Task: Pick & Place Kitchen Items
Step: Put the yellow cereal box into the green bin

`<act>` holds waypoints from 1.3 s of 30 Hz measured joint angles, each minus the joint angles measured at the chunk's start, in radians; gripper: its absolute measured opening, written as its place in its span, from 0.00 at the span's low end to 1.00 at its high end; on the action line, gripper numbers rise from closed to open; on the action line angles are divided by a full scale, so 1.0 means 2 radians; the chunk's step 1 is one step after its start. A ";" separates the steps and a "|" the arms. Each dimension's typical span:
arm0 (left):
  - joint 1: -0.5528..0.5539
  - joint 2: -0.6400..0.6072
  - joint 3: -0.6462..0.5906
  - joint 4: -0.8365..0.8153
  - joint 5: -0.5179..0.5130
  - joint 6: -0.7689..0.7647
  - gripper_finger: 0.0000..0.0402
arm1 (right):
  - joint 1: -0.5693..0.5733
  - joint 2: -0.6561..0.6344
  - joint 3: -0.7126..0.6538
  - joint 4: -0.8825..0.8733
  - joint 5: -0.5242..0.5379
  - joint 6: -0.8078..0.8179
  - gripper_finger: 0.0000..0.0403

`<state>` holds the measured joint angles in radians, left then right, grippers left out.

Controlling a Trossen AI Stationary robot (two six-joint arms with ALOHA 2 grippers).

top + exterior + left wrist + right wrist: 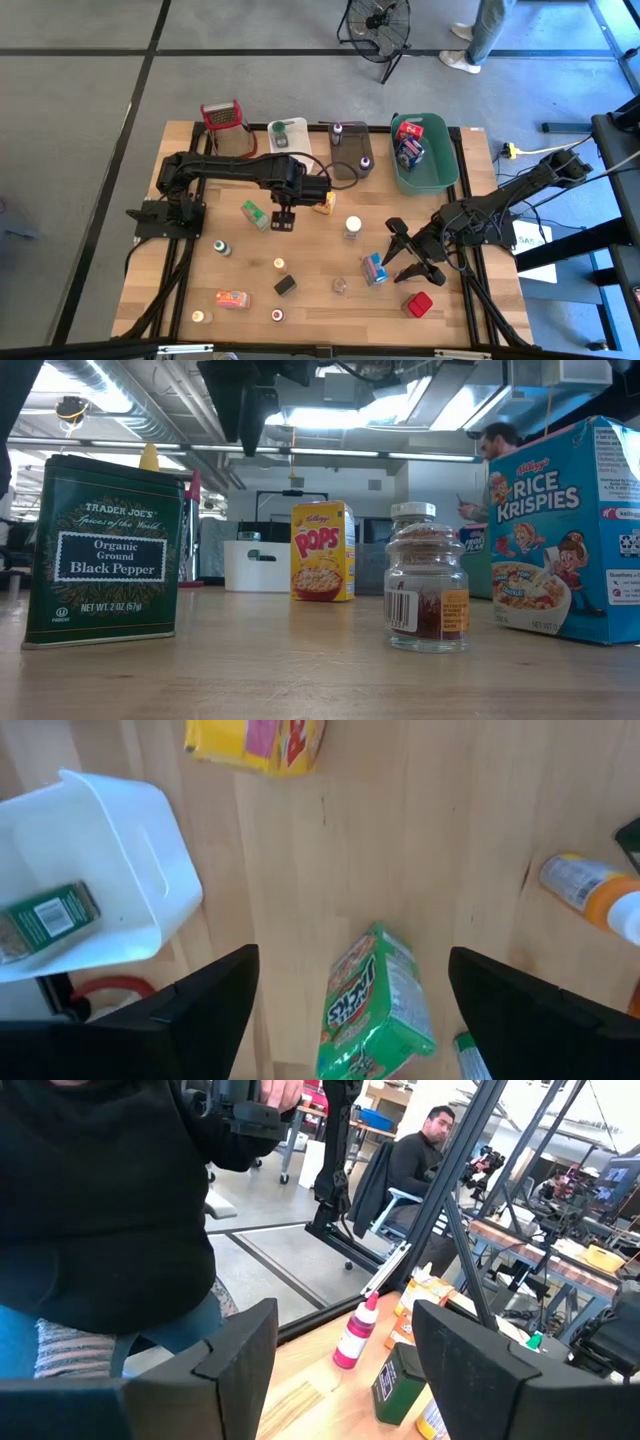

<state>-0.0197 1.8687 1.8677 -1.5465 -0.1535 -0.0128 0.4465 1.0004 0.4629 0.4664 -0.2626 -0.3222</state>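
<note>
My left gripper point(285, 222) points down over the middle of the table, open. In the left wrist view point(352, 960) its fingers stand wide on either side of a green cereal box point(378, 1010) that lies flat on the wood below, untouched. A yellow Pops box point(323, 203) stands just to the right. My right gripper point(400, 255) hangs level and open at the right, beside a blue Rice Krispies box point(373, 268), with nothing between its fingers point(345, 1370). Several small jars, such as a clear one point(341, 287), and a dark pepper tin point(285, 285) stand on the near half.
Along the far edge stand a red-topped grater point(222, 115), a white tub point(288, 133) with a green tin in it point(45, 920), a grey tub point(350, 150) and a green tub point(425, 150). A red item point(418, 303) sits near right. People show in the room beyond.
</note>
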 joint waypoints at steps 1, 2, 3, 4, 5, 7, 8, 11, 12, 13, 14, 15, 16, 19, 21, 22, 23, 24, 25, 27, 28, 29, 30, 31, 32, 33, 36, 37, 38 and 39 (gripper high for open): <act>0.000 0.000 -0.001 0.004 -0.001 0.000 0.81 | 0.000 0.000 0.000 0.000 0.000 0.000 0.58; 0.000 0.000 -0.003 0.006 -0.004 0.001 0.82 | 0.000 0.000 0.000 -0.001 0.000 0.000 0.58; 0.000 0.000 -0.004 0.006 -0.007 0.004 0.82 | 0.000 0.000 0.000 -0.002 0.000 0.000 0.58; 0.000 0.000 -0.006 0.006 -0.010 0.004 0.82 | 0.000 0.000 0.000 -0.003 0.000 0.000 0.58; 0.000 0.000 -0.008 0.006 -0.015 0.004 0.82 | 0.000 0.000 0.000 -0.004 0.000 0.000 0.58; 0.000 0.000 -0.015 0.007 -0.027 0.005 0.82 | 0.000 0.000 0.000 -0.005 0.000 0.000 0.58; 0.000 0.000 -0.019 0.007 -0.034 0.006 0.82 | 0.000 0.000 0.000 -0.005 0.000 0.000 0.58; 0.000 0.000 -0.035 0.009 -0.056 0.006 0.82 | 0.000 0.000 0.000 -0.005 0.000 0.000 0.58; 0.002 0.000 -0.040 0.009 -0.057 0.012 0.82 | 0.000 0.000 0.000 -0.005 0.000 0.000 0.58; 0.004 0.000 -0.045 0.012 -0.057 0.024 0.82 | -0.001 0.000 0.000 -0.005 0.000 0.000 0.58; 0.005 0.000 -0.051 0.022 -0.057 0.036 0.82 | -0.002 0.000 0.000 -0.005 0.000 0.000 0.58; 0.006 0.000 -0.058 0.038 -0.057 0.049 0.82 | -0.002 0.000 0.000 -0.005 0.000 0.000 0.58; 0.008 0.000 -0.065 0.054 -0.055 0.064 0.82 | -0.003 0.000 0.000 -0.005 0.000 0.000 0.58; 0.015 0.001 -0.077 0.088 -0.032 0.102 0.81 | -0.005 0.000 0.000 -0.005 0.000 0.000 0.58; 0.021 0.001 -0.080 0.112 -0.022 0.119 0.82 | -0.005 0.000 0.000 -0.005 0.000 0.000 0.58; 0.025 0.001 -0.080 0.122 -0.022 0.123 0.82 | -0.005 0.000 0.000 -0.006 0.000 0.000 0.58; 0.029 0.001 -0.080 0.132 -0.023 0.126 0.82 | -0.005 0.000 0.000 -0.006 0.000 0.000 0.58; 0.034 0.001 -0.080 0.142 -0.023 0.130 0.82 | -0.005 0.000 0.000 -0.006 0.000 0.000 0.58; 0.039 0.001 -0.080 0.149 -0.023 0.136 0.82 | -0.005 0.000 0.000 -0.007 0.000 0.000 0.58; 0.051 0.001 -0.080 0.161 -0.014 0.150 0.81 | -0.005 0.000 0.000 -0.007 0.000 0.000 0.58; 0.059 0.001 -0.080 0.166 -0.004 0.159 0.81 | -0.005 0.000 0.000 -0.007 0.000 0.000 0.58; 0.067 0.001 -0.080 0.172 0.008 0.168 0.82 | -0.005 0.000 0.000 -0.007 0.000 0.000 0.58; 0.075 0.001 -0.080 0.180 0.019 0.174 0.82 | -0.005 0.000 0.000 -0.007 0.000 0.000 0.58; 0.083 0.001 -0.080 0.191 0.030 0.180 0.82 | -0.005 0.000 0.000 -0.007 0.000 0.000 0.58; 0.091 0.001 -0.080 0.203 0.040 0.185 0.82 | -0.005 0.000 0.000 -0.008 0.000 0.000 0.58; 0.098 0.001 -0.080 0.213 0.046 0.186 0.82 | -0.004 0.000 0.000 -0.008 0.000 0.000 0.58; 0.114 0.001 -0.080 0.235 0.065 0.187 0.81 | -0.004 0.000 0.000 -0.008 0.000 0.000 0.58; 0.118 0.001 -0.080 0.237 0.075 0.187 0.81 | -0.004 0.000 0.000 -0.009 0.000 0.000 0.58; 0.122 0.001 -0.080 0.237 0.089 0.188 0.81 | -0.004 0.000 0.000 -0.009 0.000 0.000 0.58; 0.124 0.001 -0.080 0.237 0.102 0.191 0.82 | -0.004 0.000 0.000 -0.009 0.000 0.000 0.58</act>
<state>0.2285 1.8702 1.7073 -1.0717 0.0513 0.3693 0.4377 1.0004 0.4629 0.4476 -0.2623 -0.3222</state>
